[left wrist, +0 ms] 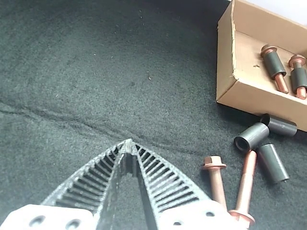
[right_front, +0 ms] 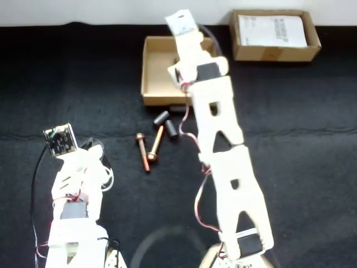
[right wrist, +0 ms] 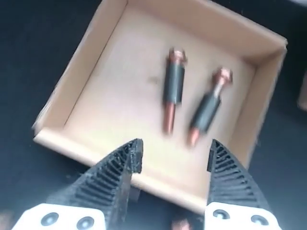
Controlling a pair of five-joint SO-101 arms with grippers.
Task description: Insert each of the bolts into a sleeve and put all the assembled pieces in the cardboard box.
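Ahead of the closed, grey ribbed left fingers (left wrist: 103, 177) the black cloth table (left wrist: 96, 72) lies bare, an open lane. Ahead and to their right stands the shallow brown cardboard box (left wrist: 225, 57), and before its wall two loose copper bolts (left wrist: 215, 179) and three dark grey tube sleeves (left wrist: 252, 136) crowd the cloth. The parted right fingers (right wrist: 122, 167) hang over the box with a free gap between them; below, two sleeved bolts (right wrist: 171, 91) take the floor's middle, leaving bare cardboard beside them.

The right arm (right_front: 223, 145) stretches over the open cardboard box (right_front: 152, 72). Two copper-coloured bolts (right_front: 143, 152) and some dark sleeves (right_front: 161, 118) lie close together near the box on the black bench (right_front: 83, 84).
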